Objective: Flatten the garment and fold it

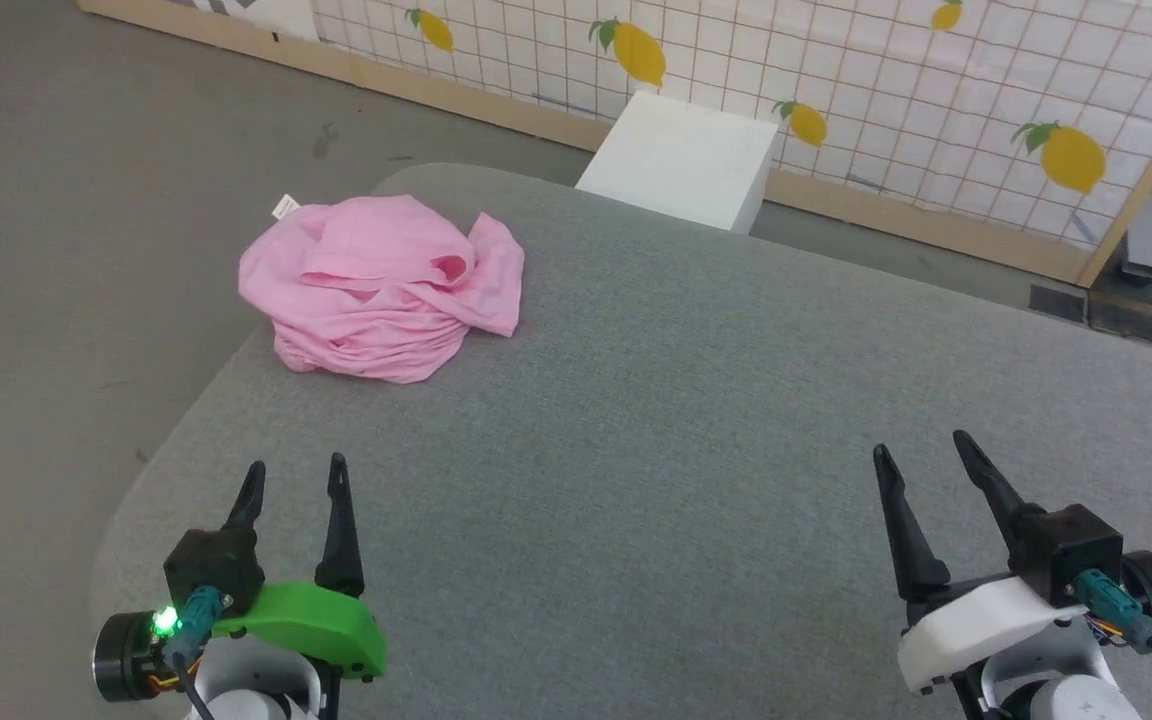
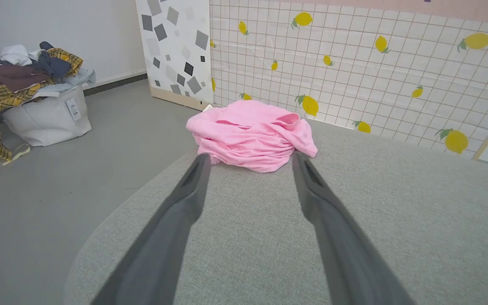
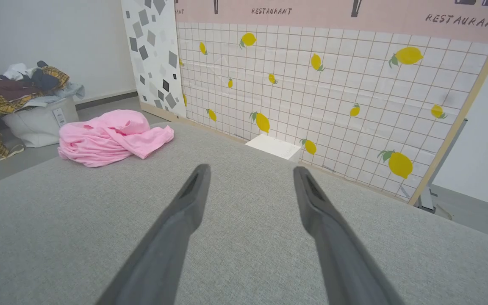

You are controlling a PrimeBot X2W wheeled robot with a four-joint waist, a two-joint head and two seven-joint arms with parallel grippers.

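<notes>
The pink garment [image 1: 381, 288] lies crumpled in a heap at the far left corner of the grey table [image 1: 656, 420], a small white label [image 1: 285, 206] sticking out at its far left edge. My left gripper [image 1: 296, 474] is open at the near left, well short of the heap, with nothing between its fingers. In the left wrist view the garment [image 2: 250, 135] sits just beyond the open fingertips [image 2: 201, 163]. My right gripper [image 1: 924, 449] stands open at the near right, far from the cloth. The right wrist view has the garment [image 3: 110, 137] at its left.
A white box [image 1: 681, 160] stands behind the table against the lemon-patterned panel [image 1: 936, 110]. A basket piled with clothes [image 2: 32, 97] sits on the floor to the left. The table's rounded left edge [image 1: 166, 440] drops to the grey floor.
</notes>
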